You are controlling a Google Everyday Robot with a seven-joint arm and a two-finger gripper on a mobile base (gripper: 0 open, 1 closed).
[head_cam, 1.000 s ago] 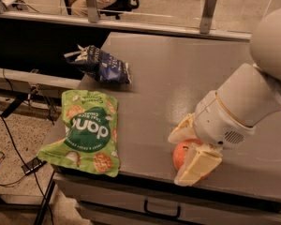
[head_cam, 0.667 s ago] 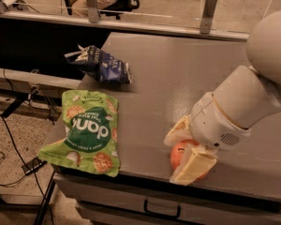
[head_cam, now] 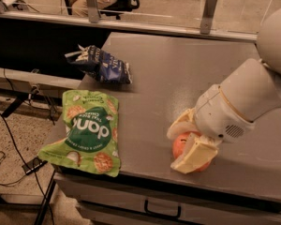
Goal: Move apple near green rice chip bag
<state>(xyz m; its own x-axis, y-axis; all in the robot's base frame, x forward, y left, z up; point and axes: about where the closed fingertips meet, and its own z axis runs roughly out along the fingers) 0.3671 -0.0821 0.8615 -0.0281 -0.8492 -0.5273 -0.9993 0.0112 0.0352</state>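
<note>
Camera view: the gripper (head_cam: 175,150) sits near the table's (head_cam: 178,69) front edge, fingers clamped on the apple (head_cam: 181,143). The green rice chip bag (head_cam: 89,130) lies well apart (leftward, flat).

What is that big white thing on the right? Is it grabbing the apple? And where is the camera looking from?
That big white thing is a robot's arm. There is only one camera, and it looks down from above onto a grey table.

At the end of the arm is the tool. It has two cream-coloured fingers that work like tongs. It is near the front edge of the table, a bit right of the middle. Yes, it is grabbing: the fingers are closed on a round red-orange apple, one on each side.

On the left lies a flat bright green snack bag with round crackers pictured on it. It hangs slightly over the table's edge. Behind it lies a smaller crumpled dark blue bag. The apple and the green bag are apart, with bare table between them.
</note>
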